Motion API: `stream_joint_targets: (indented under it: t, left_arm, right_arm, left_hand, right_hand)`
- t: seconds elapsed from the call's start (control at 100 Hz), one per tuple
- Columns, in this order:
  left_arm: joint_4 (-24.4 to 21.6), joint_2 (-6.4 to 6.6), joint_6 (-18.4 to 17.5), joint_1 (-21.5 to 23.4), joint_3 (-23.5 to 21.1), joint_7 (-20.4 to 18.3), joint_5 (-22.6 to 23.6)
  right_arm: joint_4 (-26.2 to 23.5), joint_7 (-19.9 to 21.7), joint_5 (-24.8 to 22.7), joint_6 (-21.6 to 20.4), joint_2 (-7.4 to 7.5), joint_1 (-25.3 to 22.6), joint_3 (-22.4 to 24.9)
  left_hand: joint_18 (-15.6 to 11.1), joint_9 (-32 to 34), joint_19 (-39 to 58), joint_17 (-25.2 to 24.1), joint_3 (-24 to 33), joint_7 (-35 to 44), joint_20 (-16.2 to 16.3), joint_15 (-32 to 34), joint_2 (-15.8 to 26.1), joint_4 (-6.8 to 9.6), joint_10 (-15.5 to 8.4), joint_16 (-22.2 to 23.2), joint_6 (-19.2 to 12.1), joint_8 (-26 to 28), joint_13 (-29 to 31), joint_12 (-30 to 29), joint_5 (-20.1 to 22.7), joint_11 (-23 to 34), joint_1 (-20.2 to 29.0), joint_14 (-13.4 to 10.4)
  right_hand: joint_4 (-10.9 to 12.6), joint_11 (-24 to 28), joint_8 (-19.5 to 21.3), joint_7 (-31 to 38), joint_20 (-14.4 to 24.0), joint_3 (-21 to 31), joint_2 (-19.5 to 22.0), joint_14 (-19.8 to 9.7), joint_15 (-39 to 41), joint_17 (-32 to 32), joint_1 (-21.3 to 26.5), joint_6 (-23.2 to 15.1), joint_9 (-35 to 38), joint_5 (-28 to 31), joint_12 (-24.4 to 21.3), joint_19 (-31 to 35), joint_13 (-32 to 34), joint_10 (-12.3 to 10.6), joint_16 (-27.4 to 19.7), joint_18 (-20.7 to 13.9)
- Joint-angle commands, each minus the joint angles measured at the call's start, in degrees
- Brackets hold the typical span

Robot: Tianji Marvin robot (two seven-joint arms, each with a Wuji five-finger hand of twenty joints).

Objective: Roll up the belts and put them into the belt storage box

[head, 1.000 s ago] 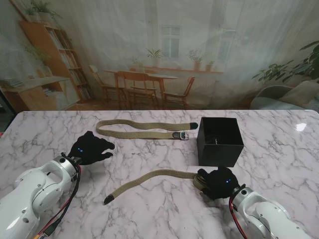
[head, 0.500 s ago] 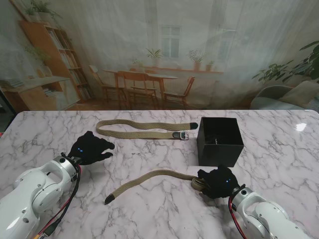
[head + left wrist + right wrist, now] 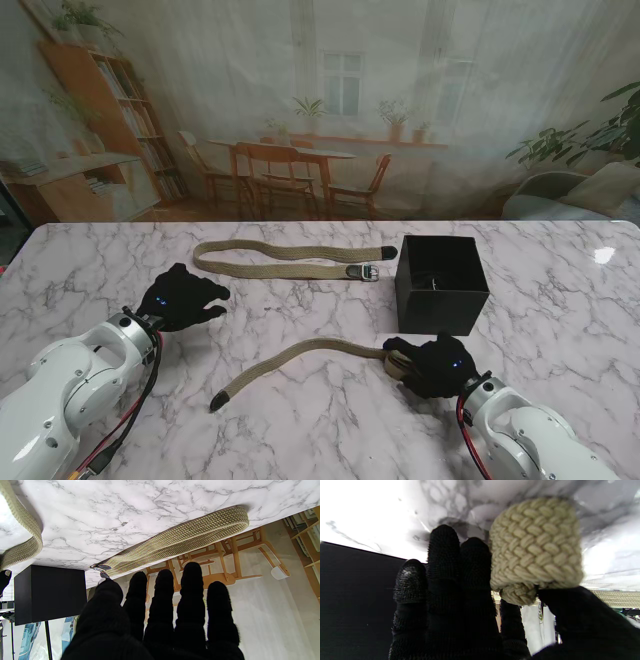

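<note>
Two tan woven belts lie on the marble table. The near belt (image 3: pixel 300 357) trails left from my right hand (image 3: pixel 432 366), which is shut on its rolled end (image 3: pixel 535 545), close in front of the black storage box (image 3: pixel 440 284). The far belt (image 3: pixel 285 261) lies folded flat farther from me, its buckle (image 3: pixel 365 271) just left of the box; it also shows in the left wrist view as the far belt (image 3: pixel 180 540). My left hand (image 3: pixel 183 296) hovers at the left with fingers (image 3: pixel 190 597) spread, holding nothing.
The marble table (image 3: pixel 300 310) runs to a back edge just behind the far belt. The box stands right of centre. The near belt's dark tip (image 3: pixel 217 402) rests toward the front, between my two arms.
My right hand has shifted slightly left and rolled in more belt. The loose stretch has shortened and bowed, its tip staying put. The left hand has not moved.
</note>
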Motion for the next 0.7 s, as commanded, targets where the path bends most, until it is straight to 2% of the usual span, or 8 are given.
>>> stream_joint_targets:
  t: [0.0,0.05,0.15,0.23,0.43,0.58,0.63,0.69]
  left_arm:
    - [0.1,-0.03,0.2,0.0,0.1,-0.8,0.1]
    - [0.1,-0.04,0.2,0.0,0.2,-0.8,0.1]
    - [0.0,-0.03,0.2,0.0,0.2,-0.8,0.1]
    - [0.0,-0.03,0.2,0.0,0.2,-0.9,0.0]
    - [0.1,-0.03,0.2,-0.1,0.3,-0.9,0.0]
    - [0.2,-0.03,0.2,-0.1,0.3,-0.8,0.0]
    - [0.2,-0.03,0.2,-0.1,0.3,-0.9,0.0]
    - [0.2,-0.02,0.2,-0.1,0.3,-0.9,0.0]
  right_arm:
    - [1.0,-0.2,-0.4,0.4,-0.34,-0.3,-0.5]
    - [1.1,-0.5,0.3,1.4,-0.55,-0.4,-0.6]
    - [1.7,-2.3,1.1,3.6,-0.93,-0.3,-1.0]
    - [1.7,-2.8,1.3,4.6,-1.06,-0.5,-1.1]
    - [2.5,-2.8,0.6,1.1,-0.60,0.1,-1.0]
    - [2.6,-1.6,-0.9,-2.8,0.05,0.6,-0.8]
    - [2.1,-0.6,-0.7,-3.4,0.07,0.4,-0.4]
    - [1.8,-0.5,-1.2,-4.2,0.20,0.4,-0.2]
  left_hand:
    - [1.6,1.0,-0.7,-0.5,-0.8,-0.7,-0.6,-0.3,2.9,-0.52,0.9,-0.3,1.3,-0.6,0.0,0.6,-1.3,1.1,2.5,0.9]
    - [1.7,1.0,-0.7,-0.5,-0.8,-0.7,-0.6,-0.3,2.9,-0.52,1.0,-0.3,1.2,-0.6,0.0,0.6,-1.3,1.1,2.5,0.9]
    - [1.7,1.0,-0.7,-0.5,-0.8,-0.7,-0.6,-0.3,2.9,-0.52,1.0,-0.3,1.4,-0.6,0.0,0.6,-1.4,1.1,2.6,0.9]
    - [1.5,1.0,-0.7,-0.4,-0.8,-0.8,-0.6,-0.3,2.9,-0.52,1.0,-0.3,1.3,-0.6,0.0,0.6,-1.5,1.1,2.6,0.9]
    - [1.6,1.0,-0.6,-0.4,-0.7,-0.9,-0.6,-0.3,2.9,-0.50,1.0,-0.3,1.3,-0.6,0.0,0.6,-1.6,1.1,2.7,0.9]
    - [1.5,1.0,-0.6,-0.3,-0.7,-0.9,-0.6,-0.3,3.0,-0.51,0.9,-0.3,1.3,-0.6,0.0,0.6,-1.7,1.1,2.7,0.9]
    - [1.6,1.0,-0.7,-0.4,-0.8,-0.9,-0.6,-0.3,3.0,-0.53,0.9,-0.3,1.4,-0.6,0.1,0.6,-1.7,1.1,2.7,1.0]
    - [1.6,1.1,-0.7,-0.4,-0.8,-0.9,-0.6,-0.3,3.0,-0.52,0.9,-0.3,1.3,-0.6,0.1,0.6,-1.6,1.2,2.7,0.9]
  right_hand:
    - [4.4,1.3,0.9,1.0,-0.2,7.9,4.5,-2.8,3.0,1.2,8.7,-0.4,3.4,-3.1,-0.4,1.1,1.0,-4.3,-0.3,2.5]
    - [4.4,0.9,0.6,0.7,-0.3,7.5,5.3,-2.4,2.9,1.7,7.3,5.4,3.4,-4.0,-0.8,1.1,1.0,-4.2,-0.6,2.7]
    - [4.7,-1.9,-2.0,-2.3,-1.1,6.4,6.0,-1.5,0.4,1.7,7.5,7.5,3.5,-4.0,-3.0,1.4,0.8,-3.5,-2.6,3.7]
    - [4.7,-3.0,-2.7,-3.0,-1.3,5.8,6.3,-1.2,-0.3,1.5,8.7,3.1,3.5,-3.9,-3.6,1.4,0.7,-3.2,-2.9,4.4]
    - [4.4,-4.2,-2.5,-2.4,-1.9,5.1,6.2,-1.3,-1.2,0.0,12.0,-20.2,3.4,-2.1,-3.3,0.2,0.6,-3.6,-2.6,5.9]
    - [4.0,-5.6,-0.1,-1.8,-1.7,5.1,5.9,-2.7,-3.2,-2.9,11.6,-23.1,3.4,14.2,-1.7,-2.5,0.6,-4.3,-1.7,7.5]
    - [3.7,-5.8,1.1,0.0,-1.5,4.6,5.5,-3.1,-3.6,-3.6,10.1,-20.6,3.3,17.5,-1.5,-2.8,0.4,-4.4,-1.6,7.3]
    - [-2.0,-6.8,-5.1,4.3,-0.5,3.5,1.8,-4.1,-4.9,-4.6,7.5,-17.0,3.3,21.2,-0.8,-3.9,0.1,-5.0,-0.8,7.2]
